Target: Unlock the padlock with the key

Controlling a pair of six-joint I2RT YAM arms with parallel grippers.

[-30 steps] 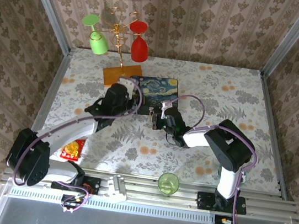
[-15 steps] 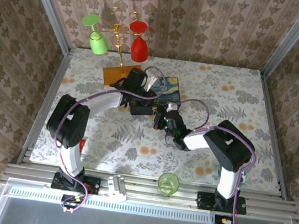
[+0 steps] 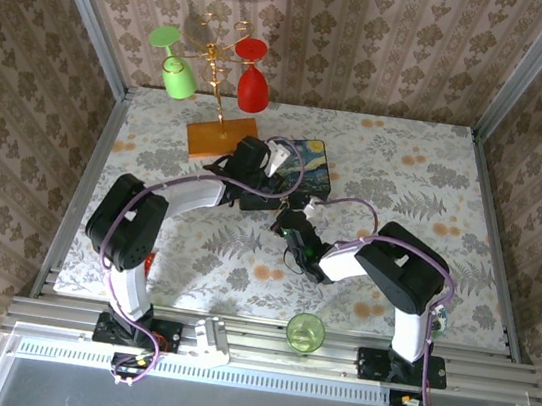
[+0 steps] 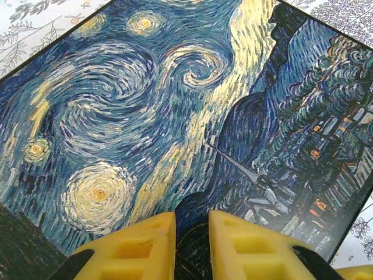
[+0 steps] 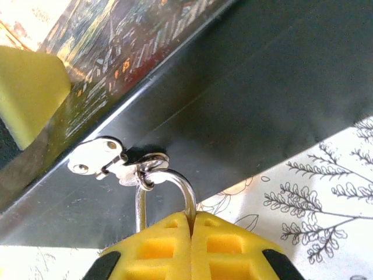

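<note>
Steadying the box (image 4: pixel 145 116): left claw (image 4: pixel 192 230) should bear squarely on the lid so nothing shifts.
Clasp (image 5: pixel 99 157): padlock (image 5: pixel 187 195) hangs from it on the box's near wall.
Shackle grip: right claw (image 5: pixel 191 224) is clamped together on the padlock.
Lid: left claw fingers sit slightly apart, holding nothing.

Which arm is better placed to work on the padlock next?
Right. The right gripper is shut on the padlock, whose shackle hangs from the clasp; the left gripper is over the box lid.
</note>
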